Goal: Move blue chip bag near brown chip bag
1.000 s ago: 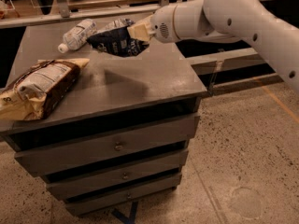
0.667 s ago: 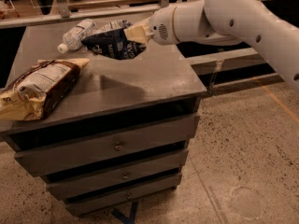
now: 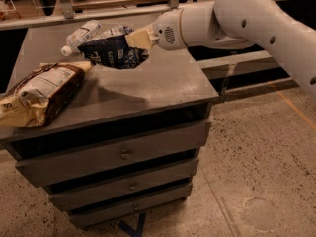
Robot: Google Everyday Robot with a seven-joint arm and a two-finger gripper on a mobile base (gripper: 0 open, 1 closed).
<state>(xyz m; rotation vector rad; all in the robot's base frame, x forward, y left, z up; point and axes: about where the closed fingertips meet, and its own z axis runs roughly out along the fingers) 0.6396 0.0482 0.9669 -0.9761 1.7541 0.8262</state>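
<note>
Opening at the blue chip bag's right edge, the gripper (image 3: 137,38) lets it go above the rear of the cabinet top (image 3: 163,85). Brown chip bag (image 3: 42,90) lies front-left, near. Clear bottle (image 3: 81,35) sits just behind.

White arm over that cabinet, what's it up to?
The robot's gripper is opening to release the blue bag at its right end, lifted above the cabinet top. The brown bag lies at the cabinet's left edge, just left of the blue one. A bottle lies behind the blue bag, which is not yet set down.
</note>
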